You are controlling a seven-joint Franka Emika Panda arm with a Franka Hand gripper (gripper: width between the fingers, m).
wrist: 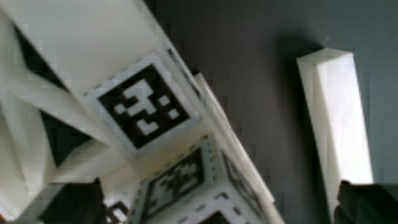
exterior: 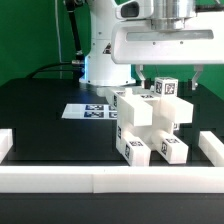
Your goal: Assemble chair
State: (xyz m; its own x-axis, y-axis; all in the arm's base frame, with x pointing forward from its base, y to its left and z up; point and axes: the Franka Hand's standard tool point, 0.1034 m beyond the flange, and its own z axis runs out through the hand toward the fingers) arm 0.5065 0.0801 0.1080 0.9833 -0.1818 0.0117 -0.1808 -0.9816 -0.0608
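Note:
The chair [exterior: 150, 122] stands part-built at the front right of the black table as a cluster of white blocky parts with black-and-white tags. Its top tagged piece [exterior: 167, 88] rises highest. My gripper [exterior: 171, 78] hangs just above that piece, open, with a finger on each side and clear of it. In the wrist view the tagged chair parts [wrist: 143, 105] fill the left half of the frame close up, and my gripper [wrist: 214, 205] stands wide with its dark fingertips [wrist: 358, 200] at the edges. I see nothing held.
The marker board [exterior: 88, 110] lies flat behind the chair towards the exterior view's left. A white border wall [exterior: 100, 180] runs along the front, with end pieces at both sides. The robot base [exterior: 105, 60] stands at the back. A long white bar [wrist: 334, 110] shows beside the chair.

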